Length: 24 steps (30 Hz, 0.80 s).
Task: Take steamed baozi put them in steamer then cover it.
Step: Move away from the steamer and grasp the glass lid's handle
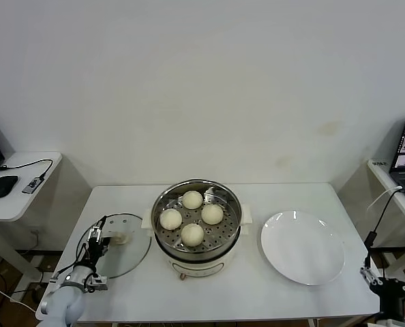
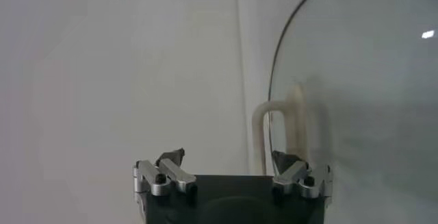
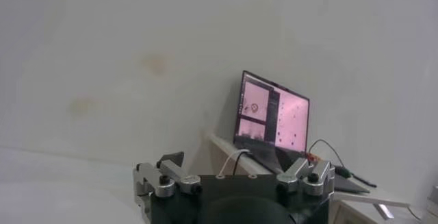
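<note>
head view: round shiny steel steamer holding four cream-white baozi; clear glass cover beside it, left gripper over cover, jaws apart; right gripper past white round plate, jaws apart

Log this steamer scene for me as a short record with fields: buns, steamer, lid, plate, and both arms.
baozi: four, all on the perforated tray inside the steamer
steamer state: uncovered, centre of the table
glass lid: flat on the table, on the steamer's left
white plate: empty, on the steamer's right
left end effector: open, at the lid, facing its bar handle
right end effector: open, parked off the table's near right corner, holding nothing
remaining: cover the steamer
</note>
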Each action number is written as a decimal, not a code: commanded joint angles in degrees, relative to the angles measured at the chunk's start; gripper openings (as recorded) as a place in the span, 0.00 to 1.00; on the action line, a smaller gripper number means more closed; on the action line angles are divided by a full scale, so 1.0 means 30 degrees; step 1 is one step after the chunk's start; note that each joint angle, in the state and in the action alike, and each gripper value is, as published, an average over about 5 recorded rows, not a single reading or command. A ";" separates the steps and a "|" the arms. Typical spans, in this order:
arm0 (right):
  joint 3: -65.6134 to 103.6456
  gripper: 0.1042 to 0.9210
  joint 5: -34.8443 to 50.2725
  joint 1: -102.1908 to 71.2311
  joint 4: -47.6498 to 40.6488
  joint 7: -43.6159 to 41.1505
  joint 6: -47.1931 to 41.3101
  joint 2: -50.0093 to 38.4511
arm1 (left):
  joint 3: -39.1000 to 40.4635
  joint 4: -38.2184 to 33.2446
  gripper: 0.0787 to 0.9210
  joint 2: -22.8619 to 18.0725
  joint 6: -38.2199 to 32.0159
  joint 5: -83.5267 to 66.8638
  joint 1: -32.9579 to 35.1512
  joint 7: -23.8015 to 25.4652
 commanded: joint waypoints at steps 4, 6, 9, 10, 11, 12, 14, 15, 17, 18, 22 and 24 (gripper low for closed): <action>-0.0385 0.88 -0.0342 -0.0040 -0.0167 0.0078 0.0044 0.0121 | 0.0075 0.0940 0.88 0.0024 -0.0070 -0.0413 -0.0733 0.0151; -0.0473 0.88 -0.0397 -0.0051 -0.0194 0.0075 0.0060 0.0133 | 0.0089 0.1051 0.88 -0.0005 -0.0093 -0.0452 -0.0763 0.0181; -0.0600 0.88 -0.0489 -0.0059 -0.0332 0.0073 0.0117 0.0148 | 0.0102 0.1237 0.86 -0.0099 -0.0185 -0.0489 -0.0821 0.0206; -0.0639 0.88 -0.0518 -0.0061 -0.0384 0.0072 0.0145 0.0155 | 0.0106 0.1329 0.83 -0.0135 -0.0265 -0.0500 -0.0849 0.0195; -0.0670 0.88 -0.0538 -0.0065 -0.0414 0.0069 0.0173 0.0162 | 0.0107 0.1446 0.81 -0.0173 -0.0358 -0.0506 -0.0889 0.0157; -0.0713 0.88 -0.0547 -0.0077 -0.0422 0.0061 0.0193 0.0168 | 0.0103 0.1573 0.78 -0.0209 -0.0455 -0.0510 -0.0936 0.0123; -0.0788 0.88 -0.0544 -0.0106 -0.0386 0.0044 0.0206 0.0188 | 0.0097 0.1847 0.70 -0.0259 -0.0650 -0.0534 -0.1040 0.0014; -0.0827 0.88 -0.0543 -0.0120 -0.0360 0.0035 0.0204 0.0197 | 0.0086 0.1978 0.67 -0.0283 -0.0731 -0.0545 -0.1095 -0.0052; -0.0909 0.88 -0.0557 -0.0143 -0.0314 0.0025 0.0194 0.0224 | 0.0070 0.2222 0.60 -0.0322 -0.0908 -0.0568 -0.1195 -0.0189; -0.0949 0.88 -0.0575 -0.0153 -0.0306 0.0024 0.0198 0.0236 | 0.0063 0.2324 0.57 -0.0345 -0.0992 -0.0577 -0.1238 -0.0261; -0.1109 0.88 -0.0656 -0.0201 -0.0318 0.0022 0.0229 0.0285 | 0.0047 0.2502 0.43 -0.0455 -0.1242 -0.0664 -0.1284 -0.0516; -0.1164 0.88 -0.0685 -0.0226 -0.0324 0.0021 0.0250 0.0295 | 0.0029 0.2509 0.36 -0.0515 -0.1351 -0.0741 -0.1253 -0.0666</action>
